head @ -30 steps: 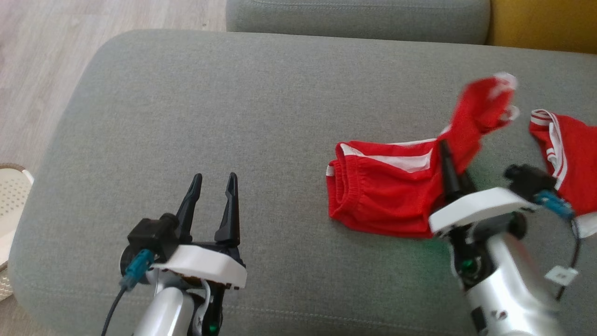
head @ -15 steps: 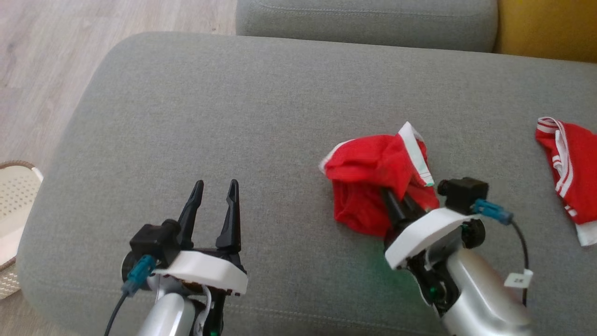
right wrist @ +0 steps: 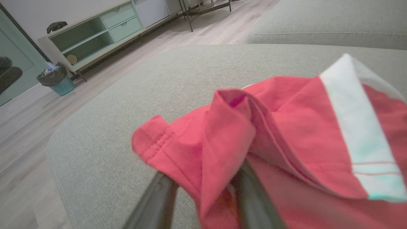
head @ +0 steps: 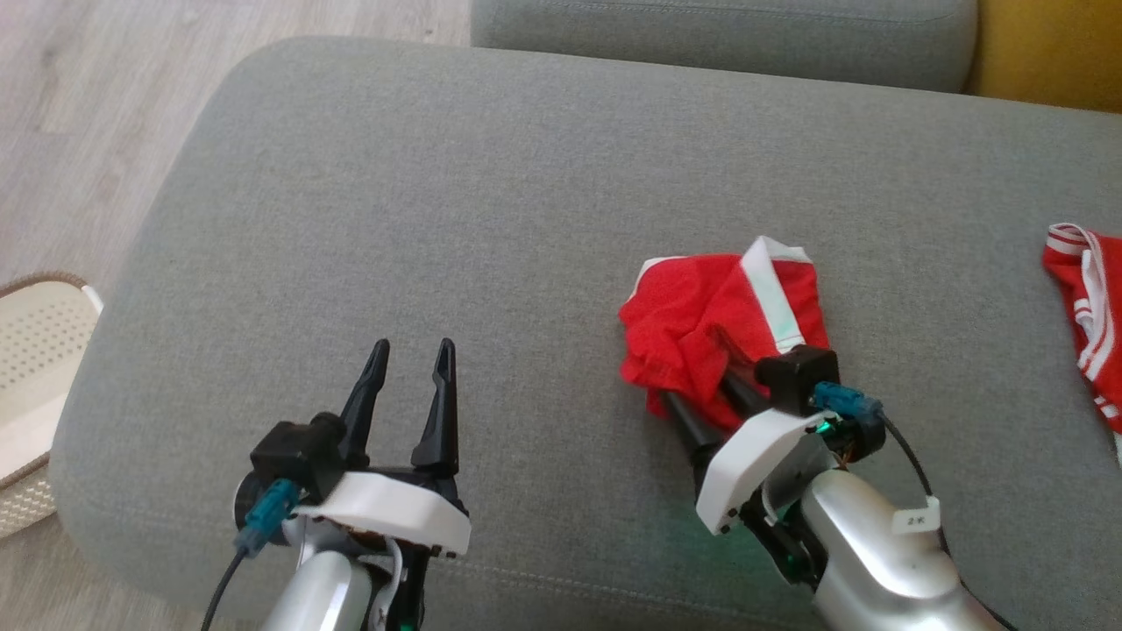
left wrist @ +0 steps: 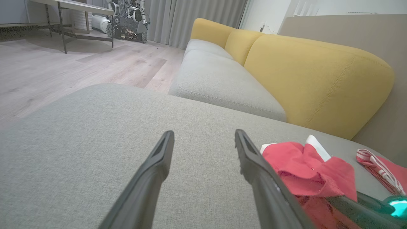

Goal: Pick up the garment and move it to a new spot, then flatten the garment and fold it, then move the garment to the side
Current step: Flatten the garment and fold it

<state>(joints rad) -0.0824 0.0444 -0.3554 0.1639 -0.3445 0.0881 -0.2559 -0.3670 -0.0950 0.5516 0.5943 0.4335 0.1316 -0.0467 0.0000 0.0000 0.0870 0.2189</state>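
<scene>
The garment (head: 719,307), red shorts with white trim, lies bunched and doubled over on the grey sofa cushion (head: 482,175), right of centre. My right gripper (head: 697,386) sits at its near edge with the fingers apart, and the tips are tucked under the cloth. In the right wrist view a fold of the garment (right wrist: 286,127) drapes over and between the parted fingers of the right gripper (right wrist: 203,181). My left gripper (head: 412,350) hovers open and empty over the cushion, well to the left. The left wrist view shows the left gripper (left wrist: 203,136) with the garment (left wrist: 305,165) to its right.
A second red and white striped garment (head: 1087,307) lies at the cushion's right edge. A pale perforated basket (head: 35,368) stands on the wooden floor to the left. Another grey seat cushion (head: 719,35) and a yellow backrest (left wrist: 302,73) lie beyond.
The right gripper swung the lifted end of the garment leftward, laid it over the rest, and parted its fingers. The camera shifted slightly. The left gripper stayed put.
</scene>
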